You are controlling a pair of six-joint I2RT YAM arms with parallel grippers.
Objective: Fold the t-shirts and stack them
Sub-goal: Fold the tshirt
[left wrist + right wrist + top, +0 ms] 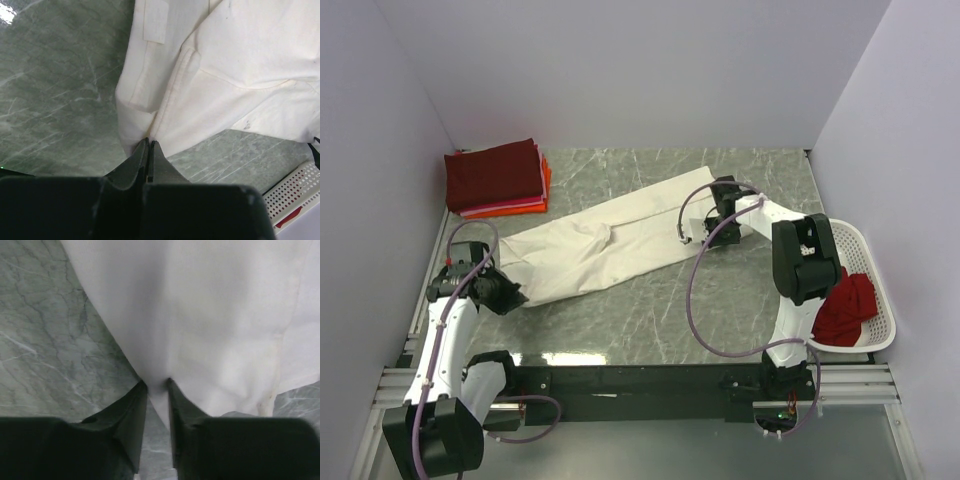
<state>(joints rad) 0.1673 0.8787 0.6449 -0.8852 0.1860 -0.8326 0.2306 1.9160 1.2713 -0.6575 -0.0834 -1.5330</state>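
A large cream-white t-shirt [610,245] lies stretched in a long diagonal band across the marble table. My left gripper [510,295] is shut on its lower left end; in the left wrist view the tips [149,141] pinch a fold of the cream cloth [225,75]. My right gripper [703,238] is at the shirt's upper right end. Its jaws [157,383] stand a narrow gap apart, open, with a corner of the cream cloth [200,315] between them. A folded dark maroon t-shirt [495,175] tops a stack with red and orange-pink ones [510,208] at the back left.
A white lattice basket [865,245] sits at the right table edge with a crumpled red t-shirt [845,305] in it; the basket's corner [295,192] also shows in the left wrist view. White walls close in the back and both sides.
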